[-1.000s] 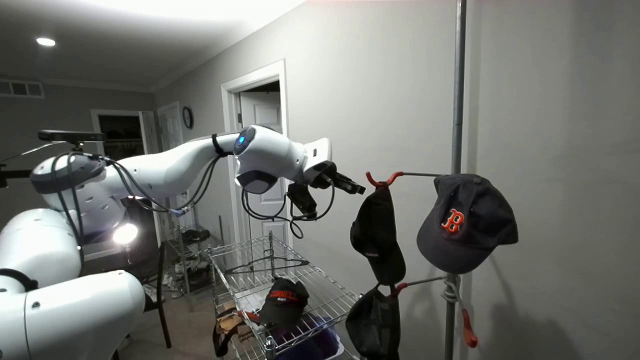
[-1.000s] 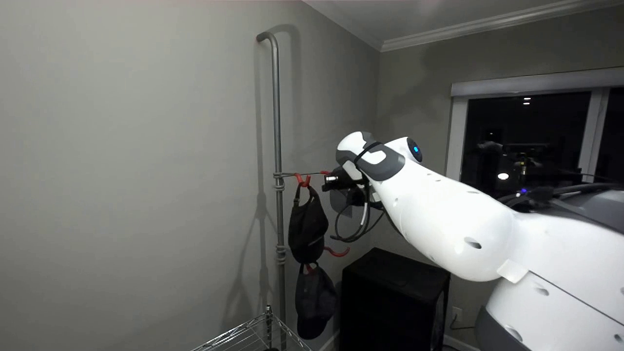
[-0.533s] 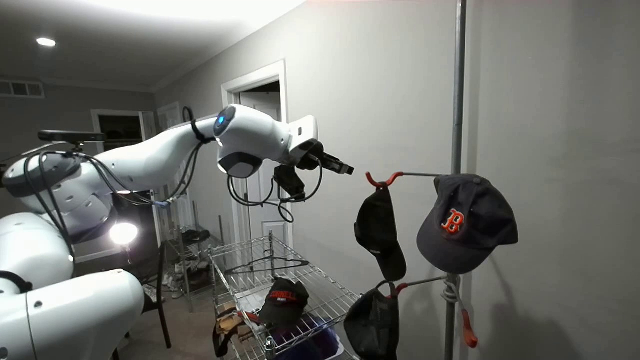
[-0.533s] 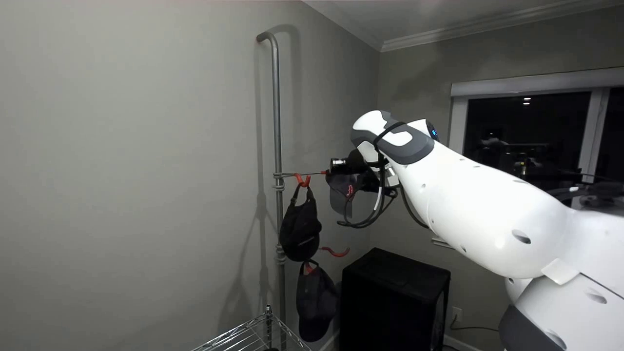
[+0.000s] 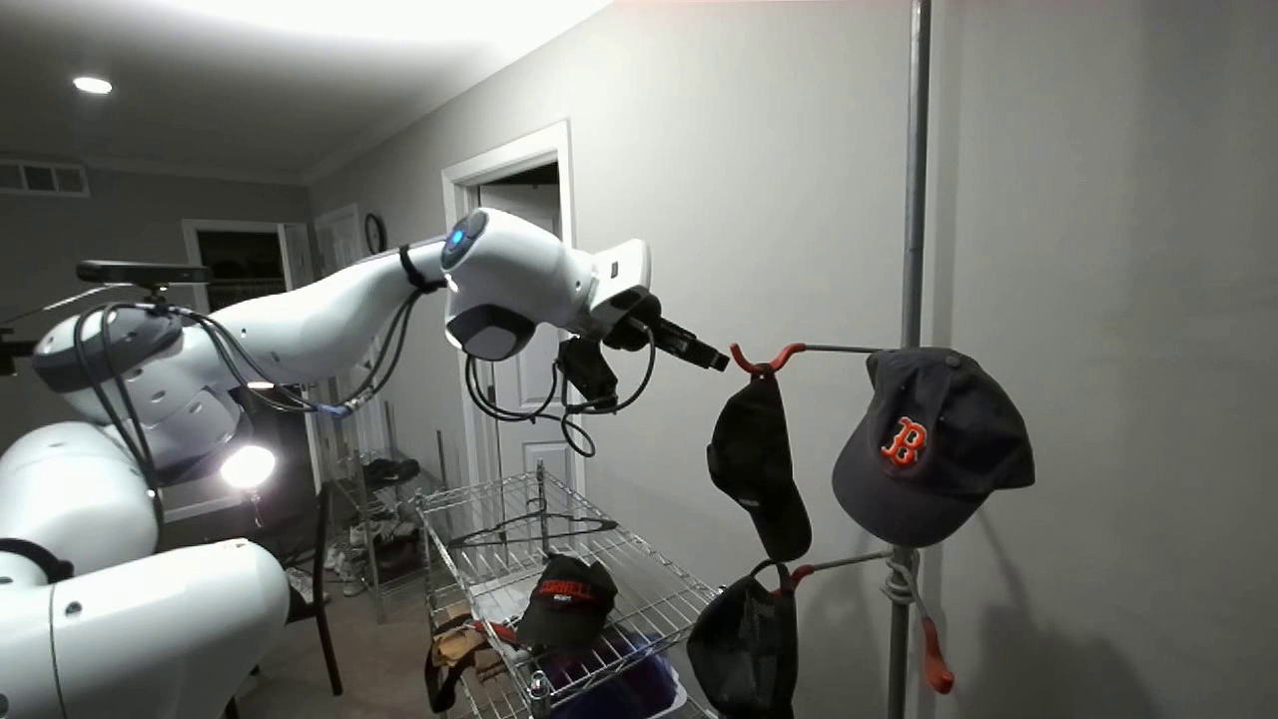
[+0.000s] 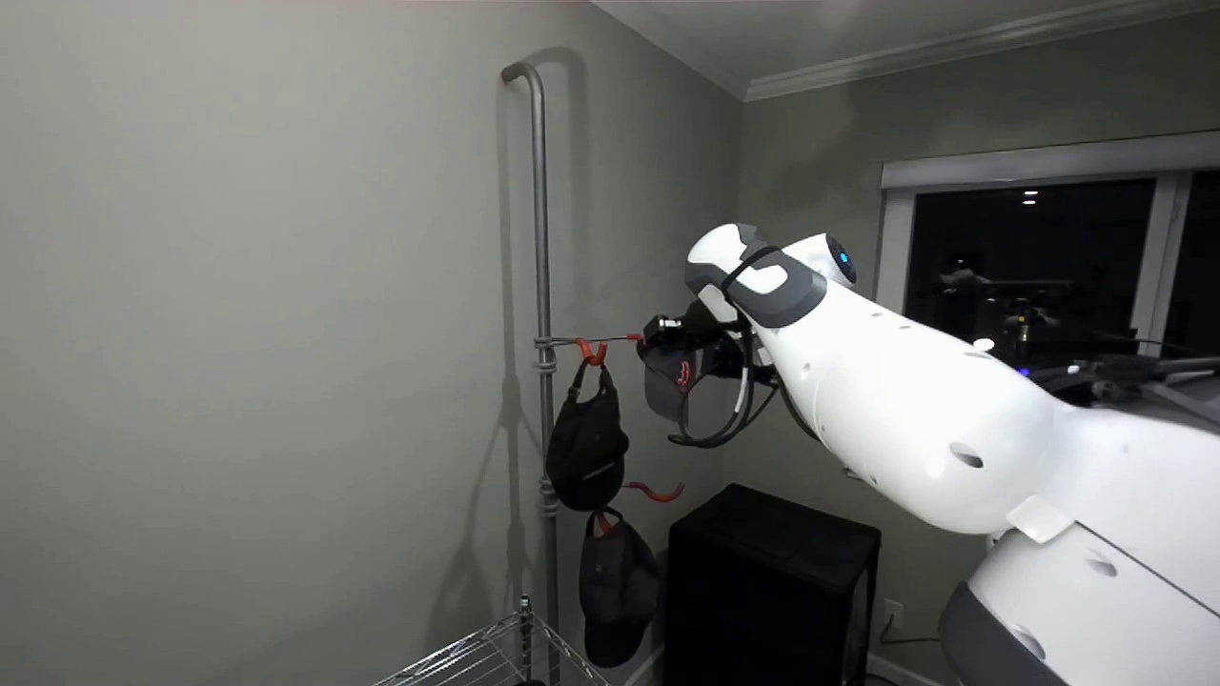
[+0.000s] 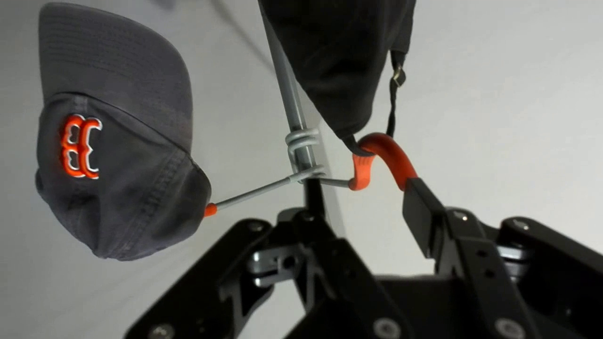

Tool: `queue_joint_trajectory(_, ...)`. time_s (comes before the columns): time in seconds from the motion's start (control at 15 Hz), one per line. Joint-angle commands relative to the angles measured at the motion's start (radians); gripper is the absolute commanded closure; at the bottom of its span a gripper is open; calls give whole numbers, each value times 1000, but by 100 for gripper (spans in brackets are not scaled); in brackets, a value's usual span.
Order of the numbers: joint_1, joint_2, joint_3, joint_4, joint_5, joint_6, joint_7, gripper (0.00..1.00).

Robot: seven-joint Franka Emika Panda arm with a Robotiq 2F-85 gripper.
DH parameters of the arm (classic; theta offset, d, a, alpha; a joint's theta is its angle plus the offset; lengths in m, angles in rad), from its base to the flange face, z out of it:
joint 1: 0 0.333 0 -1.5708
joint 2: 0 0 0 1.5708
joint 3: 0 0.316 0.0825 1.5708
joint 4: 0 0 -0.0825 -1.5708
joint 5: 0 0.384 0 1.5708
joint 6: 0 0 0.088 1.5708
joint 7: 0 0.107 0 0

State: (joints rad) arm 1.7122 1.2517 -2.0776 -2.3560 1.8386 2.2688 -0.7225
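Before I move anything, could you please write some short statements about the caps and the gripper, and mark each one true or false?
1. A black cap hangs from the red hook nearest the gripper. True.
2. The gripper is shut on that cap. False: it is open, with no cap between its fingers.
3. The CORNELL cap rests on the wire shelf. True.
4. The black cap bears a large B. False: the B is on another cap, hanging apart.

Dark cap [image 5: 949, 434], orange "B" [image 5: 905, 441] on front; black cap [image 5: 564, 621], red lettering [image 5: 566, 589], seemingly "CORNELL"
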Motion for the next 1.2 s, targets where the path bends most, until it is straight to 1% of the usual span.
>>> queue_joint_trajectory(0.0, -52, 27, 28, -13, -63, -9, 12, 20)
queue_joint_trajectory(0.2, -93, 21, 67, -11, -116, -2, 9, 1)
queue_joint_trajectory(0.4, -129, 23, 118, -4, -192, 19, 8, 0)
queue_joint_trajectory(0.67, -137, -3, 179, 5, -205, 54, -18, 0)
queue_joint_trajectory(0.87, -107, -14, 211, -2, -200, 74, -9, 0)
queue_joint_trajectory(1.13, -43, -19, 244, -13, -147, 138, -18, 0)
